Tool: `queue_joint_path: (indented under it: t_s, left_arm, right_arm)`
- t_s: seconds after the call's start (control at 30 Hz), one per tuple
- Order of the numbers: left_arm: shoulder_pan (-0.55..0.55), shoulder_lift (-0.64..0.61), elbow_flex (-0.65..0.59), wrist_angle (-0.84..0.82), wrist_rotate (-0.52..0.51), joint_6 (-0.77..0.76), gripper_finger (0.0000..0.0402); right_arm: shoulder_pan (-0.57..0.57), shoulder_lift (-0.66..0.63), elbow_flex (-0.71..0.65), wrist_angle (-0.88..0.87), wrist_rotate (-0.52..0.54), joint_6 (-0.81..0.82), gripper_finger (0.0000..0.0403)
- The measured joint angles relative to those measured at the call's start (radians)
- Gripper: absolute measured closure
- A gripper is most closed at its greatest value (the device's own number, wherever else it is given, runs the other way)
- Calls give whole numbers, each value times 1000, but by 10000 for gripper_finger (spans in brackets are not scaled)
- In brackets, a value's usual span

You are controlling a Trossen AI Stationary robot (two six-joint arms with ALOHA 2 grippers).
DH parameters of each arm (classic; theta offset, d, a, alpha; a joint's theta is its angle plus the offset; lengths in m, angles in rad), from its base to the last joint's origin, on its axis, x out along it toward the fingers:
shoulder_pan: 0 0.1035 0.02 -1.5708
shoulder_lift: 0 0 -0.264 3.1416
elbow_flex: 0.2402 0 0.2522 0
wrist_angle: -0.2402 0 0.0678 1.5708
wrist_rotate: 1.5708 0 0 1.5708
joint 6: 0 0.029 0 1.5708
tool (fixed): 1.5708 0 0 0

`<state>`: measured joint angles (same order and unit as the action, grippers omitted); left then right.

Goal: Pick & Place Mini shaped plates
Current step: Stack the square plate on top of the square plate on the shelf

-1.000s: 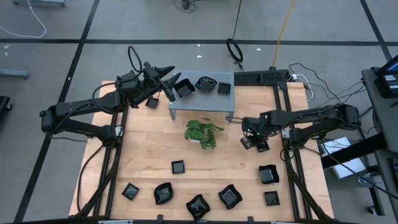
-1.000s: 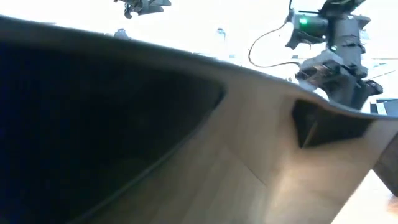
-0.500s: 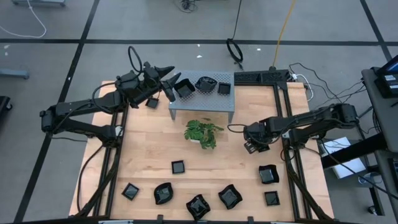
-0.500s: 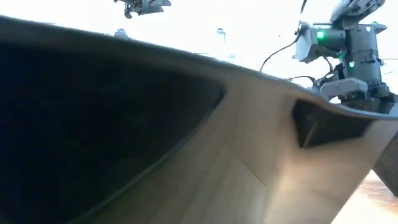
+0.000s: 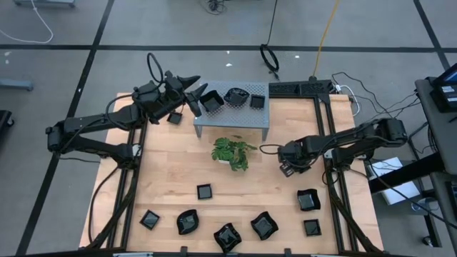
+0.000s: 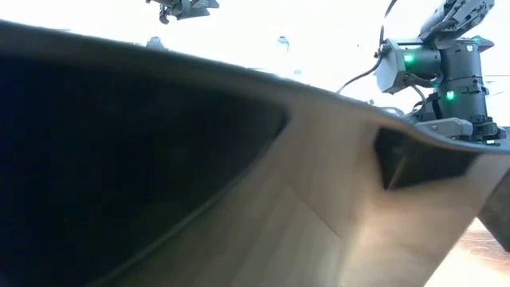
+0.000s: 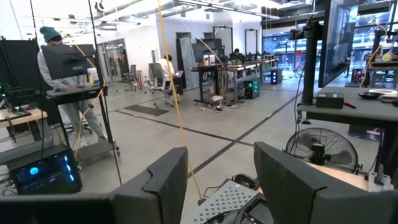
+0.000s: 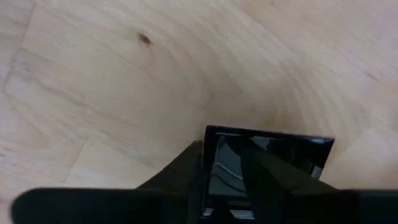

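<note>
Plates (image 5: 227, 237) in front of plant (image 5: 231, 152), stand (image 5: 232, 112) behind.

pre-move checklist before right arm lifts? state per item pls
1. Right gripper around a square plate, one finger inside it, one outside its wall: ok.
2. Jaws fully clamped on the plate: not yet.
3. Right gripper low on the table, right of the plant: ok.
4. Stand top has a bare patch in front of its plates: ok.
5. Left gripper open, empty, raised by the stand's left end: ok.
6. Wood beside the gripped plate bare: ok.
</note>
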<state>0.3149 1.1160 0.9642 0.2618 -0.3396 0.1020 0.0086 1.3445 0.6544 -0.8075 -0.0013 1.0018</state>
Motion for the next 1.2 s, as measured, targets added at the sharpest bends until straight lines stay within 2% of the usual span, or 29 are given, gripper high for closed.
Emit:
queue_joint_path:
  t_s: [0.2,0.43,0.53,0.77,0.87,1.1,1.2]
  left_arm:
    - [0,0,0,0,0,22,215]
    - [0,0,0,0,0,29,215]
    - [0,0,0,0,0,28,215]
    - [0,0,0,0,0,32,215]
    - [0,0,0,0,0,32,215]
    - [0,0,0,0,0,27,215]
    - [0,0,0,0,0,26,215]
  right_arm:
    - [0,-41,-1,-34,-50,-31,393]
    - [-6,-165,70,-189,-42,-166,401]
    - [-7,-220,141,-241,36,-253,402]
    - [-33,-258,396,-313,412,-548,402]
    - [-74,-258,465,-227,507,-727,402]
    - [-216,-234,478,220,497,-1304,403]
    - [-290,-196,478,387,488,-1472,403]
